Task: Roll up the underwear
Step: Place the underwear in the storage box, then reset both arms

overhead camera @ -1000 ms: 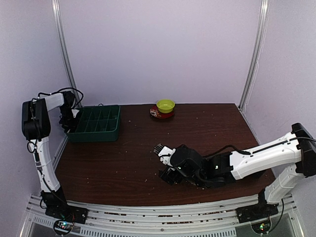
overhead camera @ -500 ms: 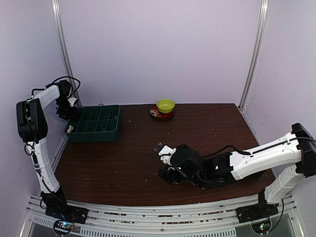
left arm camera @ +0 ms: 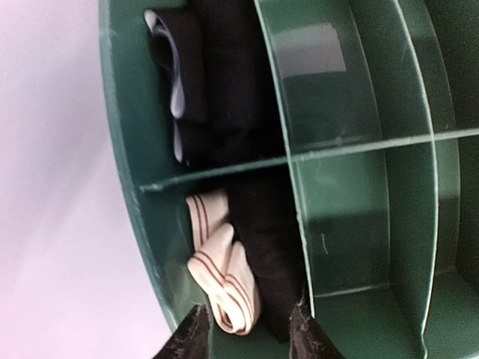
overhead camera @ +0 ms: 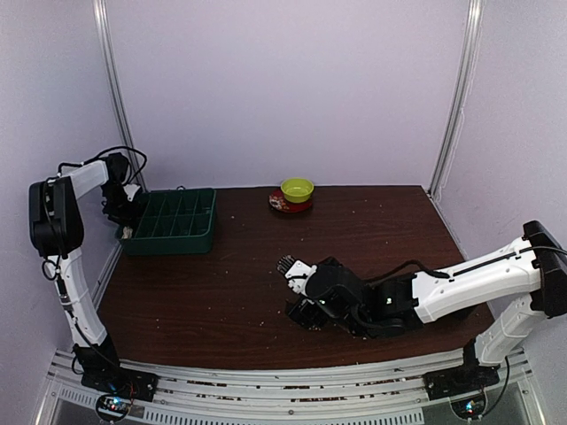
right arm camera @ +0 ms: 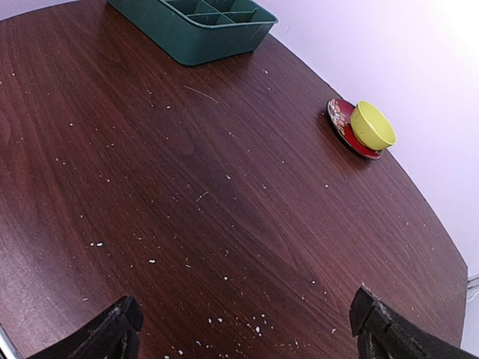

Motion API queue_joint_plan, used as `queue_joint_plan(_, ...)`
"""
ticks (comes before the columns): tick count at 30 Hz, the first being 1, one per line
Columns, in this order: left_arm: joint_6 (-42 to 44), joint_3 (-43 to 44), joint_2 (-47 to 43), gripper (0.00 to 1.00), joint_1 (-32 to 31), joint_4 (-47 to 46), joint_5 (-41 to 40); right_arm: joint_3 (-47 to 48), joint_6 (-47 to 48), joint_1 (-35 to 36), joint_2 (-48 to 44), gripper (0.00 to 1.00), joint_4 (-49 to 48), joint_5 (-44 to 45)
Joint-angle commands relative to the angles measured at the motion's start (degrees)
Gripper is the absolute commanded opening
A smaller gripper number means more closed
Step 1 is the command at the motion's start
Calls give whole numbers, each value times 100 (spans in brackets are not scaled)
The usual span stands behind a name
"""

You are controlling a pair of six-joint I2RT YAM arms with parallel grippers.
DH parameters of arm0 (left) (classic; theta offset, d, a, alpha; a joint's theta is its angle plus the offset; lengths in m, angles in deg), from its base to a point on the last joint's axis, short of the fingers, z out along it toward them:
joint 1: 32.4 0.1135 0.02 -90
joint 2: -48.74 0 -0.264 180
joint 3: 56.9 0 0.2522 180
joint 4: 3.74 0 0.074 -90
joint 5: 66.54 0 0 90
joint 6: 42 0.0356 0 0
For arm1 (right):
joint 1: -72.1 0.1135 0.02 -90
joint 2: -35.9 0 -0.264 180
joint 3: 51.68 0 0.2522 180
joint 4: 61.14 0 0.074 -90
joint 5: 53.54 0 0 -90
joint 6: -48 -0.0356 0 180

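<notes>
The underwear lies in the left-end compartments of the green divided tray (left arm camera: 352, 187). A black piece with a white band (left arm camera: 179, 82) fills the far compartment. In the near one, black fabric (left arm camera: 266, 247) lies beside a folded cream band with thin red stripes (left arm camera: 221, 277). My left gripper (left arm camera: 247, 335) hovers over that near compartment; its fingers stand apart either side of the cream and black fabric without pinching it. From above, the left gripper (overhead camera: 125, 227) is at the tray's left end. My right gripper (right arm camera: 251, 329) stands wide open over bare table, holding nothing.
The tray (overhead camera: 168, 246) sits at the table's back left, near the left wall. A yellow-green bowl (overhead camera: 297, 189) on a red saucer stands at the back centre. The right arm lies low across the front right, with its gripper (overhead camera: 293, 290) near the table's middle.
The left wrist rose and swung left from the tray's end, then dropped back slightly toward it. The right arm has not moved.
</notes>
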Motion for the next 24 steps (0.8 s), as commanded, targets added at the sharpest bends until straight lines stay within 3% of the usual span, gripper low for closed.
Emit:
queue_joint_plan(1,194,-121,-554,45,28,-680,442,-127,-132,-52,-106,100,-64,269)
queue_joint_plan(3,285,-441,-1032,58,22,-1079,863,-258,-338,-257,-244,100,-151,183)
queue_joint_plan(4,347,-668,-1425,80,21,-1347,1134,-352,-489,-456,-342,100,-230,55)
queue_joint_plan(5,433,-1056,-1735,96,19,-1615,1397,-458,-671,-665,-449,100,-312,-142)
queue_joint_plan(9,658,-2304,-2826,98,-111,-2725,2263,-936,-1339,-1608,-887,100,-706,-845)
queue_joint_plan(14,751,-4155,-4169,98,-508,-4360,2913,-1300,-1780,-2485,-1422,100,-751,-980)
queue_joint_plan(19,578,-5743,-5501,98,-686,-5837,3125,-1455,-1834,-3164,-2060,100,-453,-835)
queue_joint_plan(21,589,-6171,-5937,98,-685,-6124,3094,-1336,-1756,-3226,-2256,100,-106,-410)
queue_joint_plan(24,660,-6555,-6457,98,-687,-6412,2947,-1050,-1713,-3425,-2391,100,394,-528)
